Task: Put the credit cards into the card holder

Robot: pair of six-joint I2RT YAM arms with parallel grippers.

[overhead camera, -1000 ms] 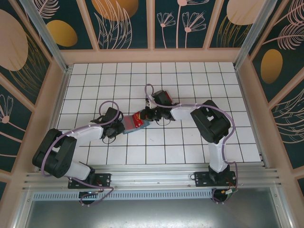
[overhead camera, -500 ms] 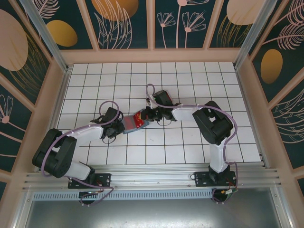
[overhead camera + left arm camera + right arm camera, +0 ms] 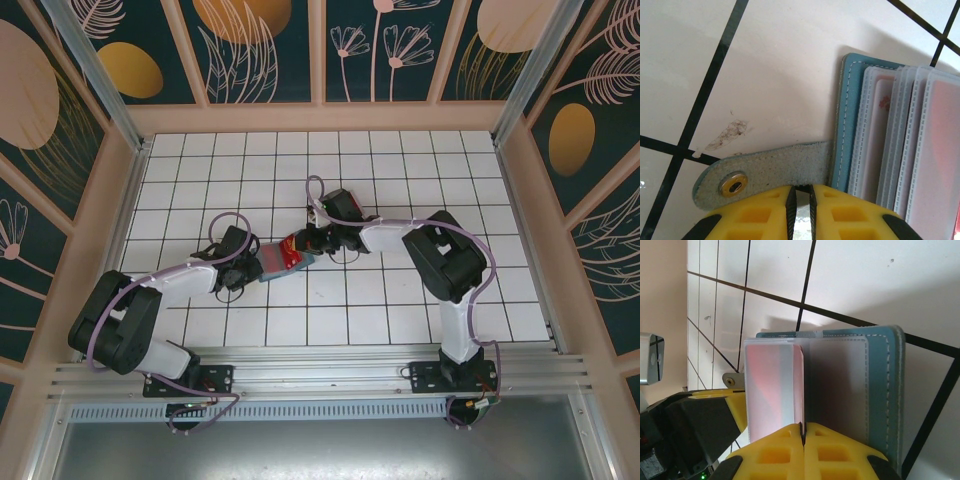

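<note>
1. My left claw [image 3: 800, 200] is nearly shut, pinching the edge of the flat teal-blue leather card holder [image 3: 844, 115], which lies open on the white tiled table [image 3: 765, 75].
2. My right claw [image 3: 802, 432] squeezes the thin red plastic card [image 3: 771, 385] at the holder's clear pockets [image 3: 835, 385].

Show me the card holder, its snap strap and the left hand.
card holder [image 3: 882, 390], right wrist view, teal cover by stitching
snap strap [image 3: 770, 167], left wrist view, middle of the strap
left hand [image 3: 801, 192], left wrist view, between yellow fingertips

Card holder [image 3: 282, 262] lies on the worktop [image 3: 400, 160] between 2 grippers. Left gripper [image 3: 800, 194] has its jaws on the holder's left edge. Right gripper [image 3: 803, 429], at the holder's right, has its jaws on 1 credit card [image 3: 798, 385] standing among the sleeves [image 3: 840, 385].
</note>
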